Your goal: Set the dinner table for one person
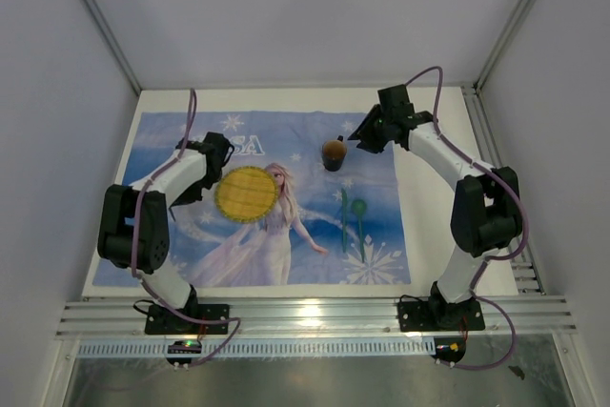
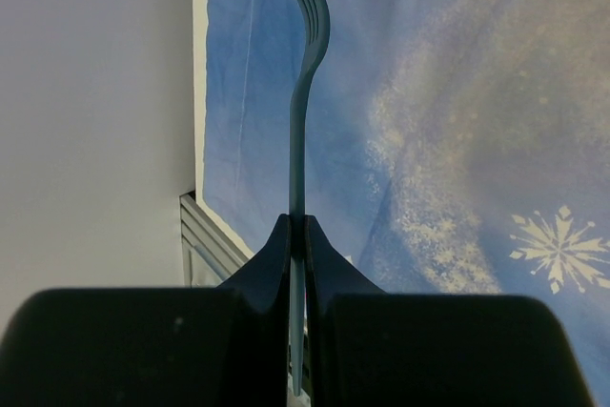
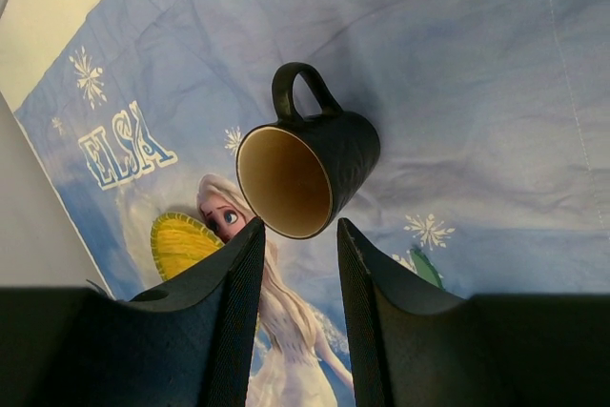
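Note:
The dinner table (image 1: 427, 226) is a white top mostly covered by a blue printed cloth (image 1: 286, 235). On the cloth lie a yellow plate (image 1: 246, 193), a dark mug (image 1: 333, 153) and green cutlery (image 1: 349, 218). My left gripper (image 1: 200, 178) hovers just left of the plate. In the left wrist view it (image 2: 296, 226) is shut on the handle of a teal fork (image 2: 303, 92), tines pointing away over the cloth. My right gripper (image 3: 299, 231) is open just short of the mug (image 3: 324, 164), whose handle points away; the mug stands apart from the fingers.
Silver rails (image 1: 315, 316) run along the near edge and the right side of the table. Grey walls close in on the left, back and right. The cloth's left edge (image 2: 202, 92) lies close to the left wall. The yellow plate (image 3: 181, 240) shows beyond the right fingers.

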Robot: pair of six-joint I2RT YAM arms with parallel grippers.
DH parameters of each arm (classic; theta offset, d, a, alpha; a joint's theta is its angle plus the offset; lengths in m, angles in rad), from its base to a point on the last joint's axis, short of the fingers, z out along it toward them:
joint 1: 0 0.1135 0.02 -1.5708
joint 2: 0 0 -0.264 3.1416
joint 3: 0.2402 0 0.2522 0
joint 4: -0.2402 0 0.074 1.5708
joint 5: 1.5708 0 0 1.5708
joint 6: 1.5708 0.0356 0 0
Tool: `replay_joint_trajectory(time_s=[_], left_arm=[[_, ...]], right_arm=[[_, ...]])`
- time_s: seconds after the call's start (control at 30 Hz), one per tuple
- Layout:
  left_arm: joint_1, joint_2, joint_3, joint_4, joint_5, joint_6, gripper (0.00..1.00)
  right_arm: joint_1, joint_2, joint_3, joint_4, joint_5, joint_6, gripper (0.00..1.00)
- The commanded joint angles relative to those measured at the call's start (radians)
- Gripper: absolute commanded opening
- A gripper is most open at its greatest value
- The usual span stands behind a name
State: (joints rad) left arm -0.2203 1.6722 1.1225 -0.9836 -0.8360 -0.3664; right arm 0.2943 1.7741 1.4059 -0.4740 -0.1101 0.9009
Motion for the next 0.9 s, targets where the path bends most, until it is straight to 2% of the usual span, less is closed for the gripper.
replay_joint_trajectory(time_s=[0.0,0.2,0.4,0.53,0.6,0.7,0.73,0.83,0.87], left_arm=[[0.002,0.021,-0.003,0.051,-0.048,-0.009,0.0],[0.002,0.009,-0.003,0.06,-0.028,-0.034,0.0],[0.002,-0.133,0.068,0.02,0.014,-0.088,0.0],[0.002,-0.259,0.071,0.052,0.081,-0.231,0.0],[0.004,-0.342,0.025,0.103,0.121,-0.322,0.0],[0.018,-0.431,-0.065,0.218,0.289,-0.382,0.0],[0.022,-0.442,-0.091,0.253,0.399,-0.381,0.0],[0.058,-0.448,-0.098,0.289,0.582,-0.252,0.0],[0.071,-0.448,-0.089,0.286,0.668,-0.155,0.0]], right_arm=[[-0.003,0.008,0.034,0.02,-0.005,-0.023,0.41],[-0.003,0.022,0.031,0.015,-0.003,-0.03,0.41],[-0.003,0.033,0.011,0.034,-0.019,-0.022,0.41],[-0.003,0.035,0.016,0.034,-0.017,-0.028,0.41],[-0.003,0.035,0.018,0.034,-0.019,-0.033,0.41],[-0.004,0.033,0.016,0.026,-0.017,-0.043,0.41],[-0.004,0.031,0.016,0.025,-0.017,-0.045,0.41],[-0.004,0.027,0.01,0.021,-0.014,-0.056,0.41],[-0.003,0.028,0.008,0.02,-0.016,-0.057,0.41]])
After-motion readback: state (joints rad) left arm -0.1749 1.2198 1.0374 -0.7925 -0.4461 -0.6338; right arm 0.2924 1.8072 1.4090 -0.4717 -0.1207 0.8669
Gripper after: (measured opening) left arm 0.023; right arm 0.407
